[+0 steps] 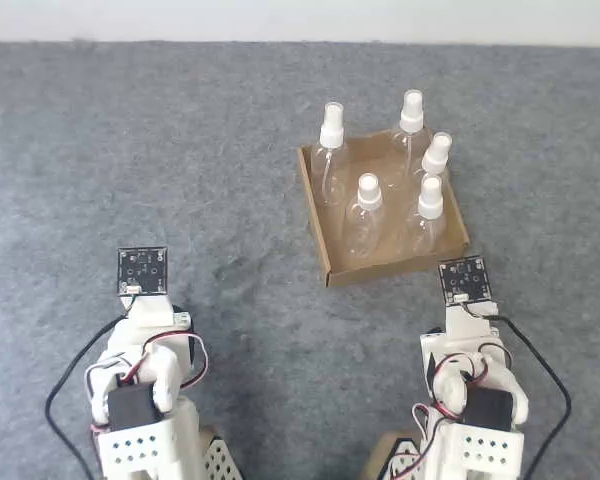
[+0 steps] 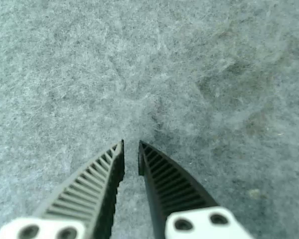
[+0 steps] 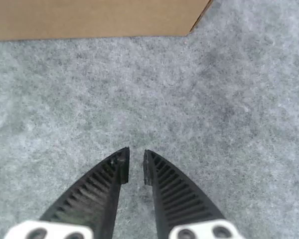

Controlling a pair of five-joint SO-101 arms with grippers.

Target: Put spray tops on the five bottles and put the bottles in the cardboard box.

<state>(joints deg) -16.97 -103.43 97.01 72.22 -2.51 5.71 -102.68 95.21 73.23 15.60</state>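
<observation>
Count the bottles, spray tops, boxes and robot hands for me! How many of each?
Bottles: 5
Spray tops: 5
Box: 1
Hands: 2
Total: 13

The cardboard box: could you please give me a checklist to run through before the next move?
1. All five bottles stand inside the cardboard box: ok.
2. Every bottle carries a white spray top: ok.
3. Tops seated all the way down: cannot tell.
4. The left gripper holds nothing, over the grey mat: ok.
5. The right gripper holds nothing and sits clear of the box wall: ok.
</observation>
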